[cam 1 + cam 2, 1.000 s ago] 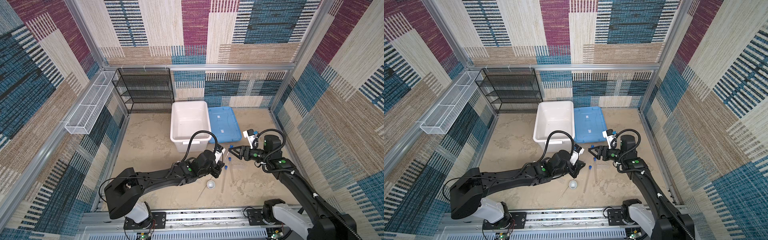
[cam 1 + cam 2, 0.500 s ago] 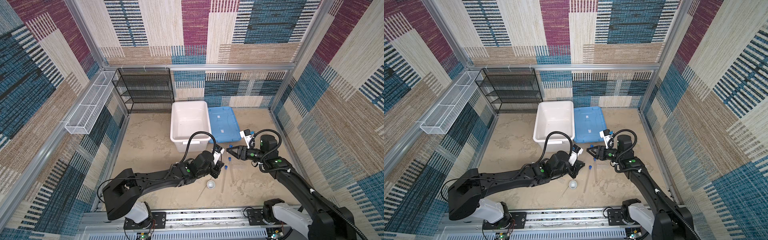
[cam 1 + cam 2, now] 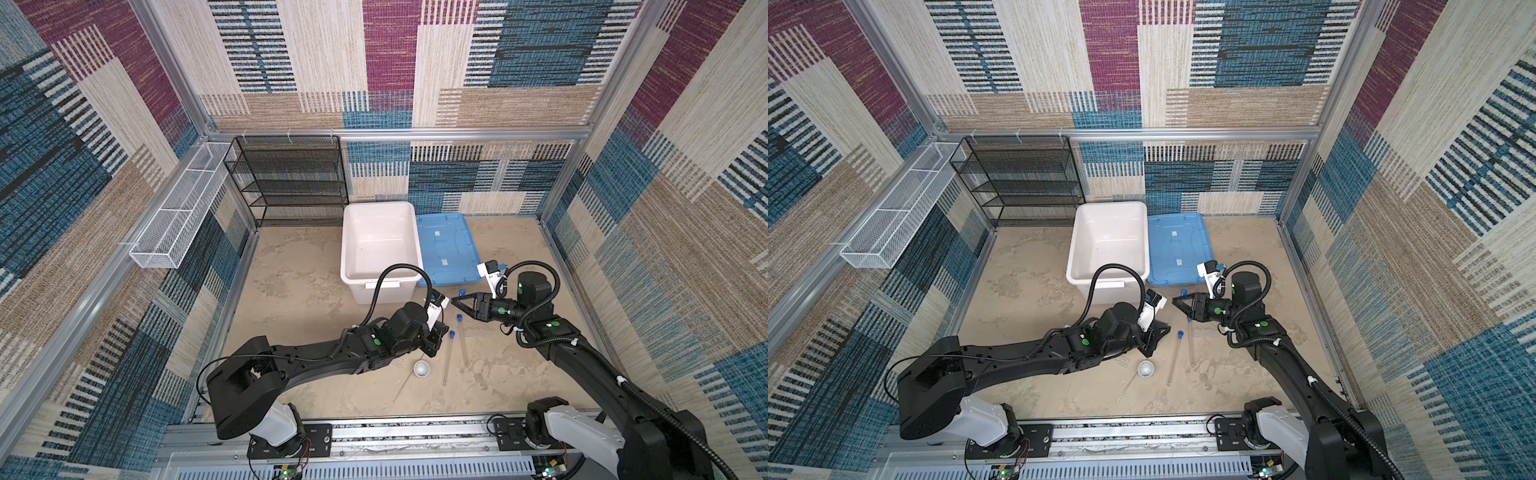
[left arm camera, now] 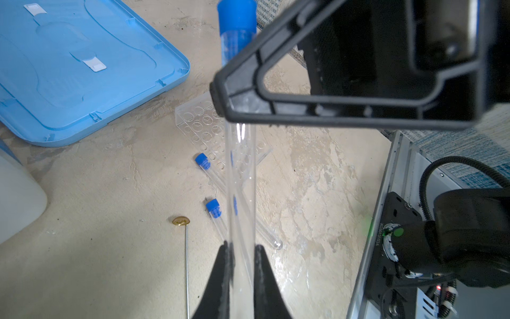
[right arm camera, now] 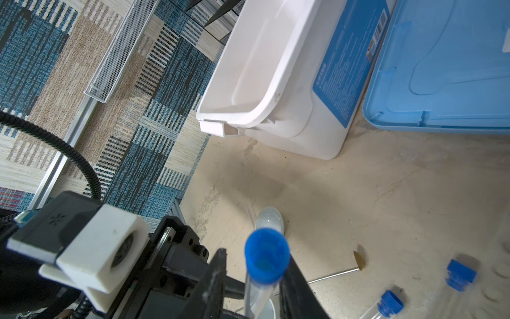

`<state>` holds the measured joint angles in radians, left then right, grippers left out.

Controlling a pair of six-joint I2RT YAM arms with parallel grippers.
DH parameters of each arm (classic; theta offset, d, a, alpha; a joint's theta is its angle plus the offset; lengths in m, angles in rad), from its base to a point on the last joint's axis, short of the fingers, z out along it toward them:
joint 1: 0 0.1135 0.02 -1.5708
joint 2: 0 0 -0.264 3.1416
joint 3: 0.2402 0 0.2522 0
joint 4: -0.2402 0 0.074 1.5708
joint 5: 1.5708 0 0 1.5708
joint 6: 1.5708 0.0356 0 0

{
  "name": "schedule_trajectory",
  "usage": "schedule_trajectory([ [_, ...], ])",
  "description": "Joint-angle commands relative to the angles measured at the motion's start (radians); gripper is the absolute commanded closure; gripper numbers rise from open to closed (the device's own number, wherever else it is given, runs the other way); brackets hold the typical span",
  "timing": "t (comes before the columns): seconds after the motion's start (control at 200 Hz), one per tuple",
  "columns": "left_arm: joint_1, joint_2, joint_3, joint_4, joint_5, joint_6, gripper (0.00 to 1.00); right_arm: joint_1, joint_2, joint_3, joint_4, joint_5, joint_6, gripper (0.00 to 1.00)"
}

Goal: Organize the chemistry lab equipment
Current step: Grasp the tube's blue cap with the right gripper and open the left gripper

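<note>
Tube held in L claw, capped end inside R claw

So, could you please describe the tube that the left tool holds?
The held tube is long, clear and apparently empty, glass or plastic, with a blue cap. The left tool is shut on its bare shaft, holding it off the table; the right tool straddles it just below the cap, with a gap on one side.

The beige tabletop carries a white bin and a blue lid just beside it. Nearer lie two blue-capped tubes, a white dish and a thin metal rod.
</note>
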<state>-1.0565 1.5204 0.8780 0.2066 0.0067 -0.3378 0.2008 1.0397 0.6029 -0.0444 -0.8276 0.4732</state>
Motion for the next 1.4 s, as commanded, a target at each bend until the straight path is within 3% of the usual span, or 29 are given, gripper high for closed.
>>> schedule_trajectory([
  [0.0, 0.000, 0.001, -0.005, 0.030, -0.005, 0.033, 0.92, 0.000, 0.003, 0.021, 0.002, 0.031, -0.016, 0.66],
  [0.326, 0.001, -0.012, -0.005, 0.004, -0.033, 0.095, 0.92, -0.002, 0.064, 0.130, -0.193, 0.014, -0.128, 0.66],
  [0.676, 0.002, -0.066, -0.032, -0.015, -0.071, 0.326, 0.92, -0.003, 0.089, 0.176, -0.295, -0.048, -0.191, 0.70],
  [1.392, 0.008, -0.035, -0.031, -0.004, -0.051, 0.331, 0.90, -0.008, 0.126, 0.203, -0.388, -0.059, -0.254, 0.81],
])
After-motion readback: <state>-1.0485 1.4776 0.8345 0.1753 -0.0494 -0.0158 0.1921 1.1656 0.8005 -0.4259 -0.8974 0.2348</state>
